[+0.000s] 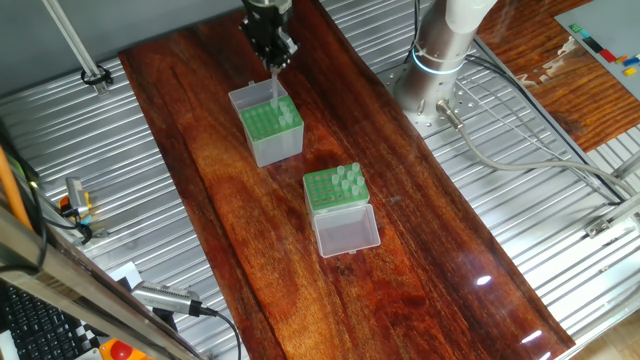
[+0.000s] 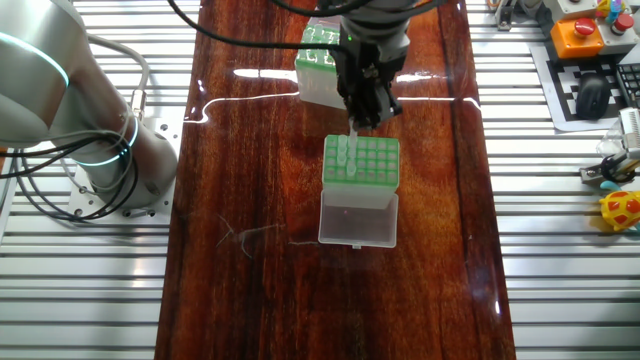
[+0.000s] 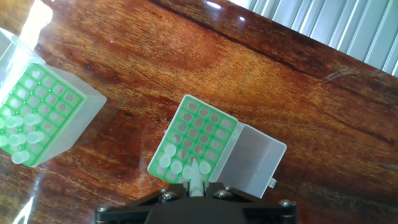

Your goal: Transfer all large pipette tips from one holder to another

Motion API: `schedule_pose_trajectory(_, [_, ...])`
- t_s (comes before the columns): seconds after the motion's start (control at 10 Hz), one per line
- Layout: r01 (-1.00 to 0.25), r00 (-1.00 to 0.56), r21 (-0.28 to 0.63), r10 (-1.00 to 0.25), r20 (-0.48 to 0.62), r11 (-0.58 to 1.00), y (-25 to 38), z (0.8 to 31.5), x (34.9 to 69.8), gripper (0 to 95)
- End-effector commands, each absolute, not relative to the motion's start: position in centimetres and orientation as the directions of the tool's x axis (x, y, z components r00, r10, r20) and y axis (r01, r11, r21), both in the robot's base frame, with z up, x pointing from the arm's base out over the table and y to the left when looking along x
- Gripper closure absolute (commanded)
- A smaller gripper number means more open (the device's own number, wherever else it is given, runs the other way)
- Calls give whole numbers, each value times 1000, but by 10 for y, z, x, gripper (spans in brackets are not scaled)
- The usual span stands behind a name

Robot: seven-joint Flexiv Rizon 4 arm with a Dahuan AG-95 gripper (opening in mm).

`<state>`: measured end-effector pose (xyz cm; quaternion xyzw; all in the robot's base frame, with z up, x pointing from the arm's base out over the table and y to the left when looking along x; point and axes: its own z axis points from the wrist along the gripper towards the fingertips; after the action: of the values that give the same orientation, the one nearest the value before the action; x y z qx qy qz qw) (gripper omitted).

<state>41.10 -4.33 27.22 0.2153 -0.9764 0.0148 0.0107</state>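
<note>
My gripper (image 1: pixel 275 62) is shut on a large pipette tip (image 1: pixel 274 90) and holds it upright over the grey-sided holder (image 1: pixel 272 128), whose whitish lid (image 1: pixel 245 97) is open. The tip's lower end is at the green grid; I cannot tell whether it sits in a hole. In the hand view the tip (image 3: pixel 194 177) is pinched between my fingers above the near row, beside a few seated tips (image 3: pixel 168 163). The clear-sided holder (image 1: pixel 335 190) stands apart and holds several tips (image 1: pixel 346 180). It also shows in the hand view (image 3: pixel 37 115).
The clear holder's lid (image 1: pixel 346 230) lies open on the wooden board (image 1: pixel 420 250). The robot base (image 1: pixel 440 60) stands beside the board on ribbed metal. Cables (image 1: pixel 520 150) run along the right side. In the other fixed view the grey holder's lid (image 2: pixel 358 218) lies open.
</note>
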Motion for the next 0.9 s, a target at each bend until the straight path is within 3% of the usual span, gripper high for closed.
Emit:
schedule_pose_trajectory(0.1, [-425,-905,-25,-424,26,905,-42,265,414,950])
schedule_pose_trajectory(0.2, [-427,-904,-24,-426,31,904,-40,260,415,950])
schedule_pose_trajectory(0.3, [-436,-900,-21,-435,35,900,-39,255,416,760])
schedule_pose_trajectory(0.5, [-444,-896,-21,-443,35,896,-40,246,417,760])
schedule_pose_trajectory(0.6, [-442,-897,-21,-441,35,897,-40,243,417,570])
schedule_pose_trajectory(0.7, [-440,-898,-22,-439,34,898,-40,243,417,570])
schedule_pose_trajectory(0.8, [-437,-899,-23,-437,33,899,-40,243,417,760])
schedule_pose_trajectory(0.9, [-424,-906,-18,-423,26,906,-39,243,417,760])
